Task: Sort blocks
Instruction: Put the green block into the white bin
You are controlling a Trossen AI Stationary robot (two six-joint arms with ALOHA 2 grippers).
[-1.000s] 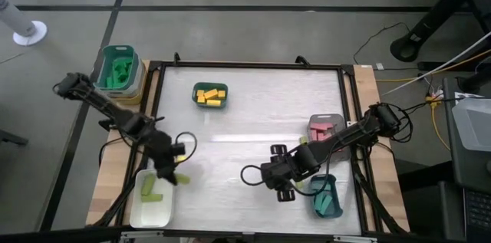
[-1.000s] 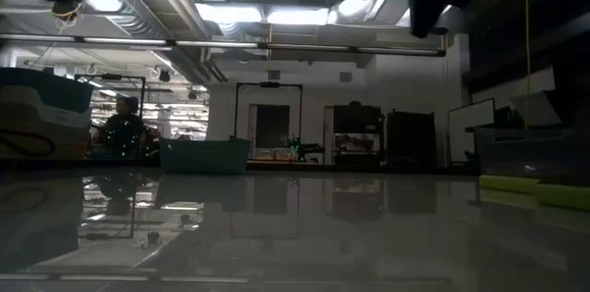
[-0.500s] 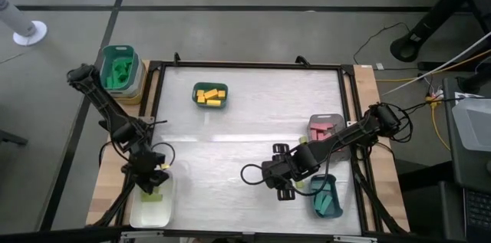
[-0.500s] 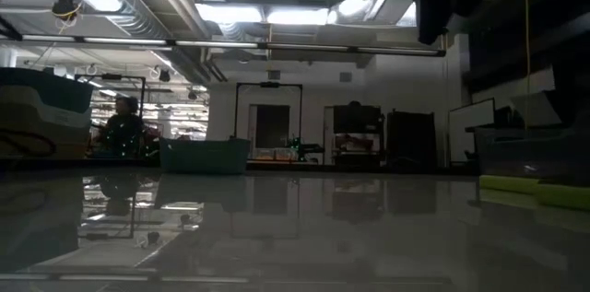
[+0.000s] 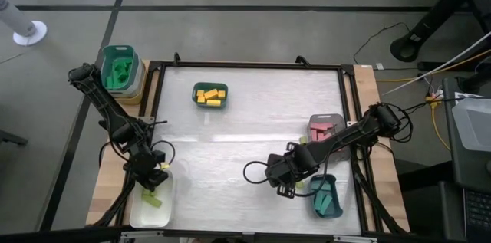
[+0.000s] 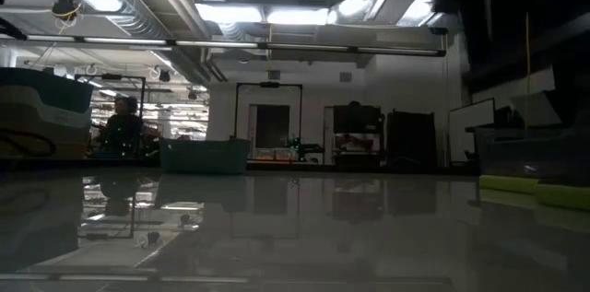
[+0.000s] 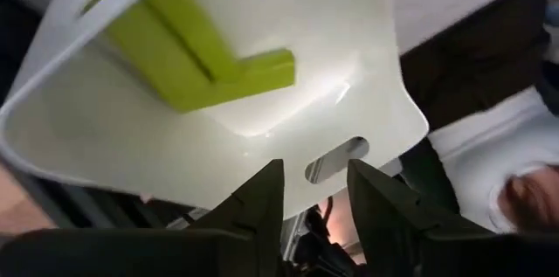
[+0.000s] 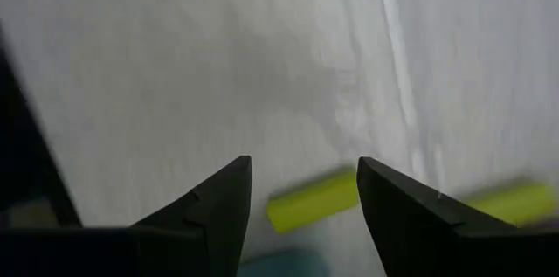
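Blocks lie sorted by colour around the pale, streaky tabletop (image 5: 253, 120): yellow-orange ones (image 5: 209, 96) in a small green tray at the far side, pink ones (image 5: 323, 129) in a grey tray at the right edge, teal ones (image 5: 325, 198) in a teal tray nearer the front, and lime green bars (image 7: 196, 58) in the white tray (image 5: 149, 211) at the front left corner. The left gripper (image 5: 150, 182) hangs over that white tray, jaws slightly parted and holding nothing. The right gripper (image 5: 278, 176) moves above the table near the teal tray, fingers half open and empty, with two lime green bars (image 8: 312, 200) ahead of it. Beyond the glossy table, fluorescent lights and ducts cross the ceiling.
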